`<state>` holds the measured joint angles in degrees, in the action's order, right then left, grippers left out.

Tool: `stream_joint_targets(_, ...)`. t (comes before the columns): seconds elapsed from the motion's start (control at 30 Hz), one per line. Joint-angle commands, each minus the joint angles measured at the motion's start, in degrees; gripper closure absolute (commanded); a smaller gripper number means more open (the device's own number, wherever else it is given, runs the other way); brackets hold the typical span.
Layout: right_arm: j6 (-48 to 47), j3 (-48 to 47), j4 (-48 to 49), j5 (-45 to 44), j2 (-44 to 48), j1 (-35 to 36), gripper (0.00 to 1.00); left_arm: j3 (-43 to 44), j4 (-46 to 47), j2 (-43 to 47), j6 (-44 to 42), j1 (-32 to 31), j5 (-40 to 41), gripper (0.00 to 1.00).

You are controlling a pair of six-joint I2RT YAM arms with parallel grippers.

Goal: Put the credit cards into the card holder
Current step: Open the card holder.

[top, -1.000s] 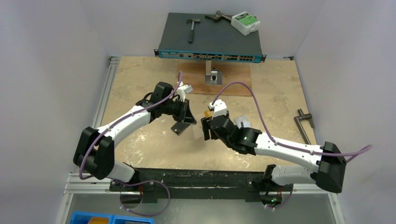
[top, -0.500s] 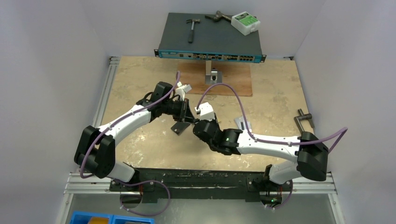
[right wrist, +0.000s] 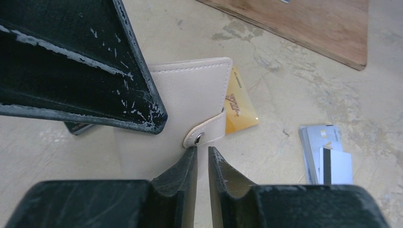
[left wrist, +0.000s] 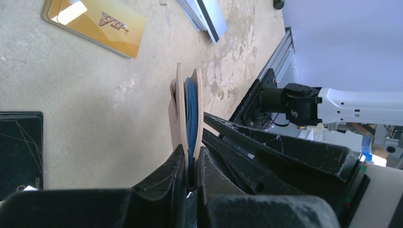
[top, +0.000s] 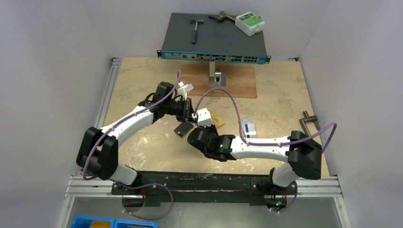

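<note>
Swinging in from the right of the top view over the last second, the right pincer (right wrist: 203, 154) has come up against the card holder (right wrist: 185, 92), and its jaws have narrowed from wide apart to a thin slit. Their tips sit right at the holder's snap tab (right wrist: 204, 134), low in the middle of the right wrist view; whether they actually pinch the tab cannot be told. The left pincer (left wrist: 190, 176) is clamped on the holder, which shows edge-on in the left wrist view, blue pockets between its beige covers. On the table (top: 142, 85) lie the orange-yellow card (left wrist: 92, 20), upper left of the left wrist view, the black card (left wrist: 19, 147) at that view's left edge, and the silver-grey cards (right wrist: 328, 159), lower right of the right wrist view.
</note>
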<state>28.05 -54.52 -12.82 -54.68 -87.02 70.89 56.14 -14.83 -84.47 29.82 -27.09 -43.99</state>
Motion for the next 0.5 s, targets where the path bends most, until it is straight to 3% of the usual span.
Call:
stream_joint_targets(0.0, 1.5, -3.05, -0.01, -10.75, -2.18, 0.88, 0.87, 0.18, 2.82, 0.16, 3.39, 0.03, -6.3, 1.0)
stream_joint_targets(0.13, 2.6, -3.88, -0.51, -15.34, -4.39, 1.61, 0.87, -0.45, 4.01, 0.38, 4.19, 0.03, -7.26, 1.0)
stream_joint_targets(0.23, 2.92, -4.03, -0.89, -14.53, -4.86, 1.62, 1.0, -1.39, 5.32, 0.66, 4.72, 0.15, -7.93, 1.0)
stream_joint_targets(0.47, 0.73, 0.31, 5.36, -12.7, 0.6, 1.62, 1.0, -2.3, 5.69, 1.23, 4.58, 0.28, -7.66, 1.0)
